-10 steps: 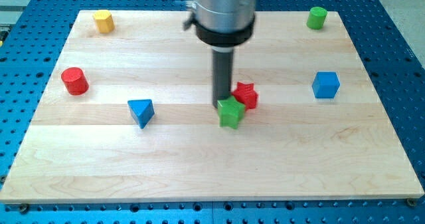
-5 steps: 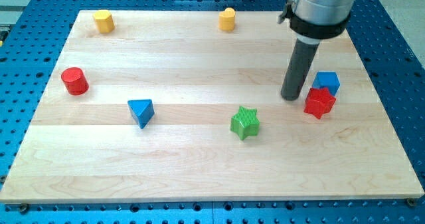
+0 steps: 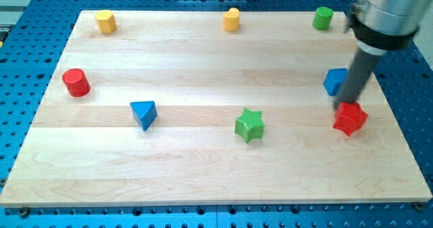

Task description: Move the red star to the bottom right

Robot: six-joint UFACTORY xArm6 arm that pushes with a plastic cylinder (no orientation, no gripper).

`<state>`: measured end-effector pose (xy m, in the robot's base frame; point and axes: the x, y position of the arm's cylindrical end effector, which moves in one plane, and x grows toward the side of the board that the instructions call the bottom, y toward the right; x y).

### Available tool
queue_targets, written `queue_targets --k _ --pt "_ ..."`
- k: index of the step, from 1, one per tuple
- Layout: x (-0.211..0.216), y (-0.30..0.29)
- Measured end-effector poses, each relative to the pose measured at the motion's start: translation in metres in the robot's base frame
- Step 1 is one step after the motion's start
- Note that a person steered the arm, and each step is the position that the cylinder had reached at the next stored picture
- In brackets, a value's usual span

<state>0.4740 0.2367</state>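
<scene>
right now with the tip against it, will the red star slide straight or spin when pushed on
The red star looks small, rigid and flat-based, so it should probably slide across the smooth wooden board rather than tip. My tip meets its upper-left points, apparently off-centre, so it may rotate or slip sideways.

The arm is seen entering from the view's top right corner, where only its lower part is shown. A wide metallic grey cylinder is cut off by the top edge, and a black collar is fitted beneath it. From that collar a straight dark rod is extended downward, leaning slightly toward the view's left as it descends. My tip is found at the rod's lower end, set low at the table surface near the view's right edge. The upper housing appears slightly blurred.
</scene>
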Motion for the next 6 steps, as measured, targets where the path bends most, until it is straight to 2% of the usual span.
queue_targets --k 1,2,3,4,6 --pt "0.050 0.006" --pt "0.045 0.007" --pt "0.052 -0.028" --pt "0.073 -0.032" --pt "0.066 -0.031"
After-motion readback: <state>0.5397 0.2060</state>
